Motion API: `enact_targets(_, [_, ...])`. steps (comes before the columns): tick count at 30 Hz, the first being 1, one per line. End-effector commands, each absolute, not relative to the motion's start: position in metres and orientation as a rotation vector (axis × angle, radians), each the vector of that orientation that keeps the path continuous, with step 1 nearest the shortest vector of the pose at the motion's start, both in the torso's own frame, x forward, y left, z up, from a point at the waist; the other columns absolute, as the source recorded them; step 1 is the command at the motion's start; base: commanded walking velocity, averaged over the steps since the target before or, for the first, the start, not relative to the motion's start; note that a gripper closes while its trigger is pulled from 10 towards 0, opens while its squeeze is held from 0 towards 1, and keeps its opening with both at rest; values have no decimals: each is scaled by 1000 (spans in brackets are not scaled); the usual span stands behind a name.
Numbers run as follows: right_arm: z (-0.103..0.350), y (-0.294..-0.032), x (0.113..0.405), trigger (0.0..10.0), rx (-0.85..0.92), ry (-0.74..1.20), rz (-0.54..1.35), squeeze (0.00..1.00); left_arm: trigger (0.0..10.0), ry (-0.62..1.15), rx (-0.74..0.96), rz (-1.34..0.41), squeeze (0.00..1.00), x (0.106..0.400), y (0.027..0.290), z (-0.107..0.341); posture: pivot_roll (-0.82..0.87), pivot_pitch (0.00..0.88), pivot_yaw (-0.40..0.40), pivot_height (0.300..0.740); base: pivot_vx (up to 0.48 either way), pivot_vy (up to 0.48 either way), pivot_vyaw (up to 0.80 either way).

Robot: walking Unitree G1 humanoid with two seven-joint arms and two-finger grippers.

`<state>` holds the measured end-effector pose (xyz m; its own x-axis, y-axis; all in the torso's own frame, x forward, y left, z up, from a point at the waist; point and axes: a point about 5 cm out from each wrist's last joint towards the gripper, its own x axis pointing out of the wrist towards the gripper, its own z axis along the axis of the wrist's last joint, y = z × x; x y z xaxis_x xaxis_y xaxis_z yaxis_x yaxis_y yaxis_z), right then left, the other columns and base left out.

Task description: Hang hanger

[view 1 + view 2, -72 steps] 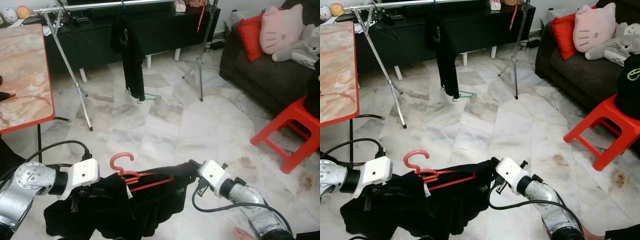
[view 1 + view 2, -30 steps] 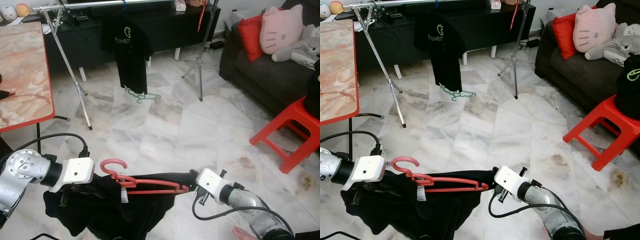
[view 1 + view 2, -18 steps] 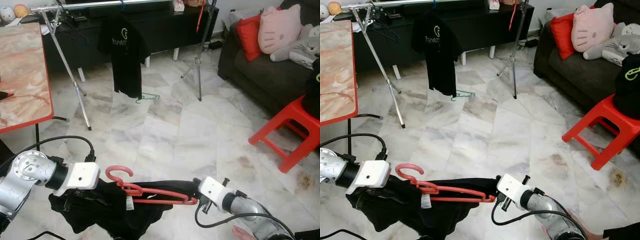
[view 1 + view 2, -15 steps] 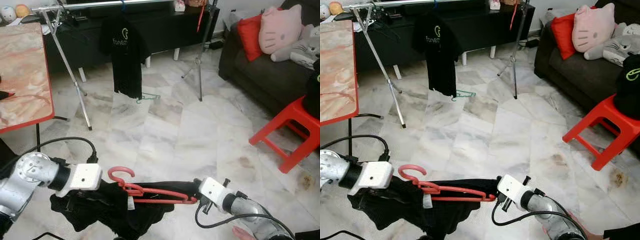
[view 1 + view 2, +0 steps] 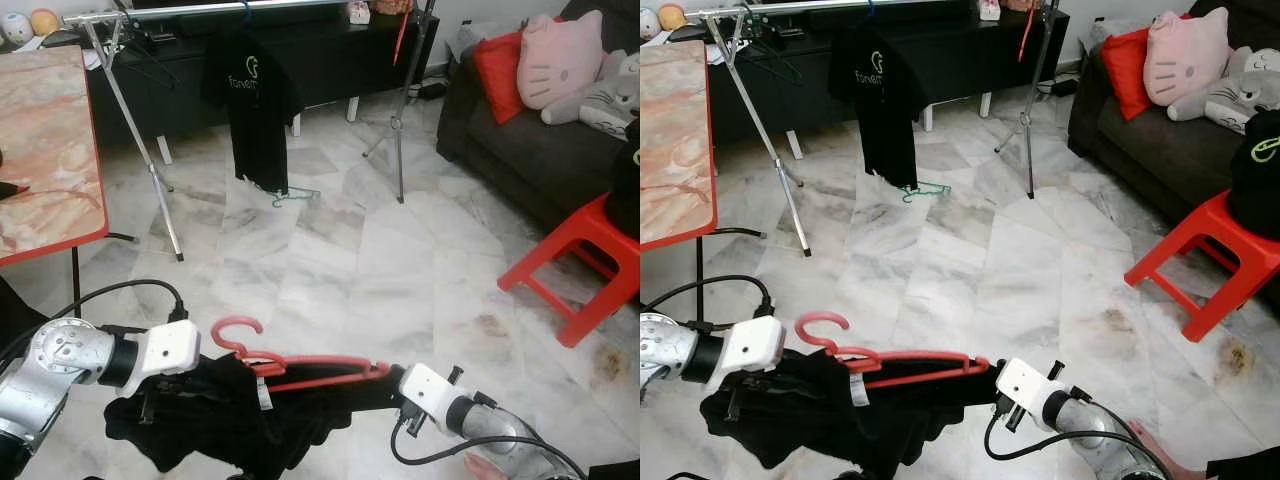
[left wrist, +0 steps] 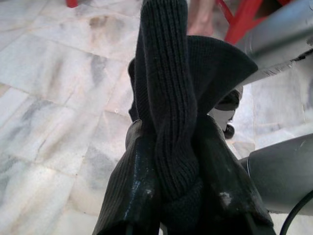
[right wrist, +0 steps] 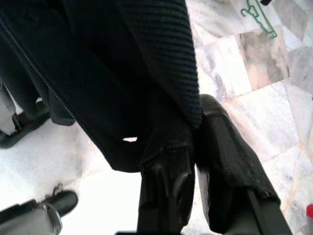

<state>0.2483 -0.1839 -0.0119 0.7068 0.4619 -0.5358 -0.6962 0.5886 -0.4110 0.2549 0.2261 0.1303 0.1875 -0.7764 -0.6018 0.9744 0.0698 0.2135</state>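
Note:
A red hanger (image 5: 300, 366) with its hook (image 5: 236, 330) pointing up lies level between my two arms, low over the floor. A black garment (image 5: 230, 430) is draped on it and sags below. My left gripper (image 6: 168, 142) is shut on a bunched fold of the garment at the hook end. At the other end my right gripper (image 7: 193, 142) is shut on the garment's edge, by the hanger's tip (image 5: 380, 370). Farther off stands a clothes rack (image 5: 200, 10) with a black T-shirt (image 5: 255, 100) hanging from its rail.
A green hanger (image 5: 290, 195) lies on the floor under the T-shirt. A red-edged marble table (image 5: 50, 150) is at the left; a red stool (image 5: 580, 260) and a dark sofa (image 5: 520, 140) at the right. A person's bare foot (image 5: 485, 465) is near my right arm.
My right gripper has come down since the earliest frame, and the hanger's far end now shows bare of the garment. The T-shirt on the rack has turned to show its logo.

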Motion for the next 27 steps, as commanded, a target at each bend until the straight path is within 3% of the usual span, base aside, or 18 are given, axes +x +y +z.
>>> enact_targets(1, [-19, -204, 240, 0, -611, 464, 597, 0, 10000, 334, 608, -1283, 0, 261, 238, 141, -13, 87, -66, 740, 0, 0, 0])
enact_targets(9, [-23, -197, 238, 0, -567, 474, 583, 0, 10000, 211, 557, -1128, 0, 276, 218, 133, -17, 87, -66, 740, 0, 0, 0])
enact_targets(10, [-23, -195, 239, 745, -560, 471, 584, 0, 10000, 205, 547, -1125, 0, 275, 215, 132, -17, 87, -66, 740, 0, 0, 0])
enact_targets(11, [-23, -193, 240, 3608, -551, 465, 588, 0, 10000, 184, 526, -1119, 0, 275, 207, 129, -17, 87, -66, 740, 0, 0, 0])
enact_targets(12, [-23, -192, 240, 8000, -542, 463, 591, 141, 10000, 174, 507, -1121, 0, 275, 201, 127, -21, 87, -65, 740, 0, 0, 0])
enact_targets(14, [-23, -192, 240, 8000, -534, 463, 592, 141, 10000, 172, 497, -1125, 0, 274, 198, 126, -21, 87, -65, 740, 0, 0, 0])
enact_targets(15, [-23, -192, 240, 10000, -533, 461, 591, 1000, 10000, 168, 485, -1124, 0, 274, 195, 125, -21, 87, -65, 740, 0, 0, 0])
enact_targets(27, [-23, -186, 242, 10000, -512, 473, 660, 1000, 10000, 113, 429, -1037, 0, 279, 174, 118, -23, 86, -63, 740, 0, 0, 0])
